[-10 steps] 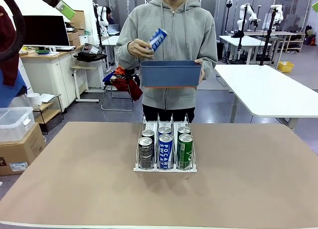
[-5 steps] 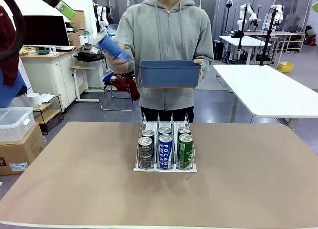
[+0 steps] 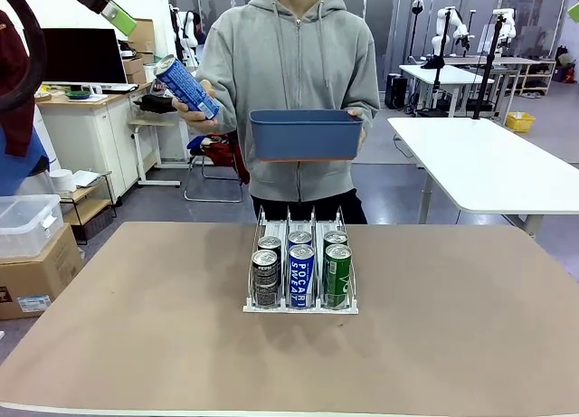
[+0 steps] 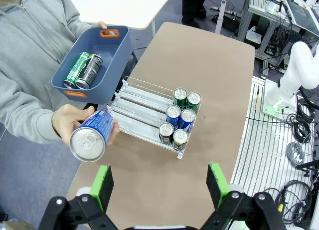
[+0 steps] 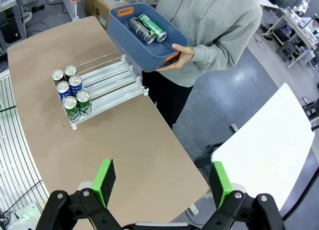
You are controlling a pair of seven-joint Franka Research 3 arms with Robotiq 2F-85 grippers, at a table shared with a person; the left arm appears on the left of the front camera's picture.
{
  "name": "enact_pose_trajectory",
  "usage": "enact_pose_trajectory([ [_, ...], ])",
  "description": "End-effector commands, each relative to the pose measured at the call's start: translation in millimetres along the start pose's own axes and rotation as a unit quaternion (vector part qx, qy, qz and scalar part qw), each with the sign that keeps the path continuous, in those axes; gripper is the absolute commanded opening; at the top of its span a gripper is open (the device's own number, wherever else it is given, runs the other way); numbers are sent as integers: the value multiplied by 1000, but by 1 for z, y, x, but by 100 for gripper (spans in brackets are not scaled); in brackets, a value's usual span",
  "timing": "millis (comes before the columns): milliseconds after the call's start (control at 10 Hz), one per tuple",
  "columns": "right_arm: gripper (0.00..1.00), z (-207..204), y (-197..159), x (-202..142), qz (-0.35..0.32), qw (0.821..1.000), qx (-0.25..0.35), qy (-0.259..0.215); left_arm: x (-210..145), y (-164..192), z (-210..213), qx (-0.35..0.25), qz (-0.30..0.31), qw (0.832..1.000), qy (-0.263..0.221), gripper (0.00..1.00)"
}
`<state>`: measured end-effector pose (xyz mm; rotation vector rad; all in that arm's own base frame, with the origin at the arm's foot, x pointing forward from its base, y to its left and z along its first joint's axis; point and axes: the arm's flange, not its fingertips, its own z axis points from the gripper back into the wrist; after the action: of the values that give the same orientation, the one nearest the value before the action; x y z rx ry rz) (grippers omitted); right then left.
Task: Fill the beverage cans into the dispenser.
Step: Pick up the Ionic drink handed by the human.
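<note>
The brown tabletop (image 3: 136, 345) lies well below both robot hands. The left hand (image 4: 160, 182) hangs high with its green-padded fingers spread wide and nothing between them. The right hand (image 5: 162, 182) is equally wide and empty. Beyond the tabletop's far edge stands a person (image 3: 298, 64) in a grey hoodie, holding a blue bin (image 3: 306, 137) ahead of and below the hands. In the bin lie a green can (image 4: 76, 70) and a dark can (image 4: 89, 71). The dispenser (image 4: 139, 108) sits mid-tabletop beneath both hands, with six cans (image 3: 301, 272) upright at its robot-side end, two per lane. The person's other hand (image 3: 204, 108) holds a blue can (image 3: 185, 85) tilted, its silver top turned toward the left hand and near it.
</note>
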<state>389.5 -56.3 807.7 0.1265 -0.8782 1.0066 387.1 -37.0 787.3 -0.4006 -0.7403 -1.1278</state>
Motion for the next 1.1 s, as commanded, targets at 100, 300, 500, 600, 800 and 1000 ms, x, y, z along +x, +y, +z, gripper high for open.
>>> enact_pose_trajectory([
  [100, 100, 0, 0, -1, 2, 1000, 3, -2, -2, -1, -1, -2, -1, 1000, -10, 100],
  [300, 100, 0, 0, -1, 2, 1000, 3, -2, -2, -1, -1, -2, -1, 1000, -10, 100],
  [500, 100, 0, 0, -1, 2, 1000, 3, -2, -2, -1, -1, -2, -1, 1000, -10, 100],
  [600, 100, 0, 0, -1, 2, 1000, 3, -2, -2, -1, -1, -2, -1, 1000, -10, 100],
  [800, 100, 0, 0, -1, 2, 1000, 3, -2, 0, -2, -8, 17, -22, 1000, 6, 100],
  [1000, 100, 0, 0, -1, 2, 1000, 3, -2, 2, 11, -26, 54, -49, 997, 17, 100],
])
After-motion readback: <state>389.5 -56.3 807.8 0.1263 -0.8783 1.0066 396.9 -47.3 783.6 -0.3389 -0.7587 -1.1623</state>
